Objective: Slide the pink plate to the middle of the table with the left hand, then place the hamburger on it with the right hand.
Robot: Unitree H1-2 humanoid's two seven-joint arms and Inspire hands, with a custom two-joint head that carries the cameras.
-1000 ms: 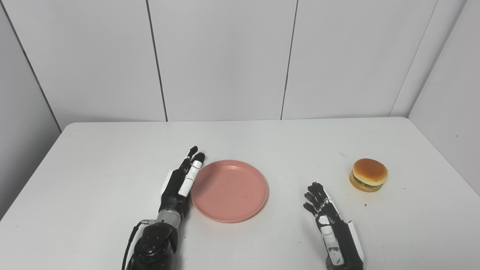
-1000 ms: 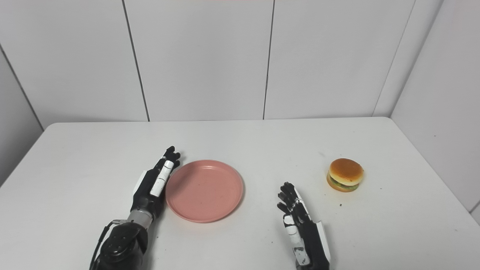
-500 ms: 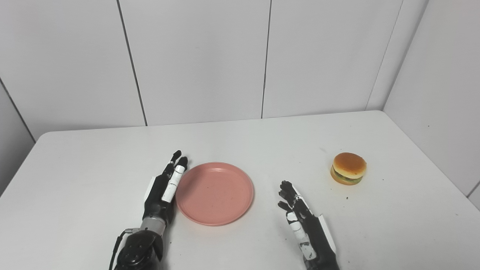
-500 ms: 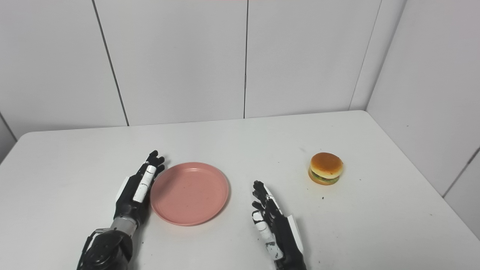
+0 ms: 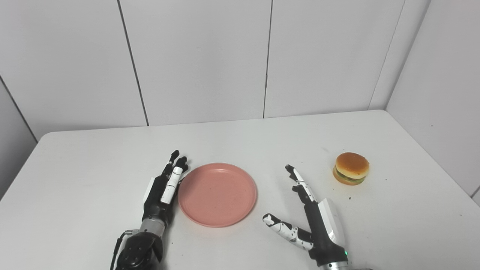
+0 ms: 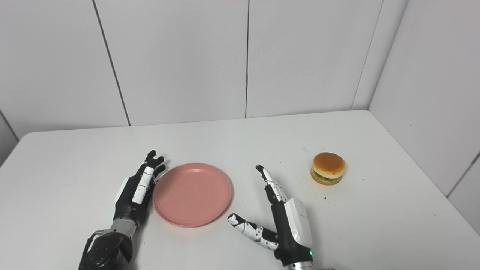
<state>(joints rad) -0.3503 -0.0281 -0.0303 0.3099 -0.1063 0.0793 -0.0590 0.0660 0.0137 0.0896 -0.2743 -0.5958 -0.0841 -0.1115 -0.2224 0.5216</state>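
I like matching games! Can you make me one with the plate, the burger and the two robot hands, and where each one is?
Things:
1. plate
2. burger
3. left hand
4. right hand

Places:
A. far right on the table, alone
B. beside the plate's left rim
C. between plate and burger, thumb spread wide
D. middle of the table

Pairs: 1-D, 2-A, 3-B, 4-C

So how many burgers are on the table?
1. The small round hamburger with a golden-brown bun sits on the white table, on its right side, beyond the open right hand. Nothing on the table could hide another.
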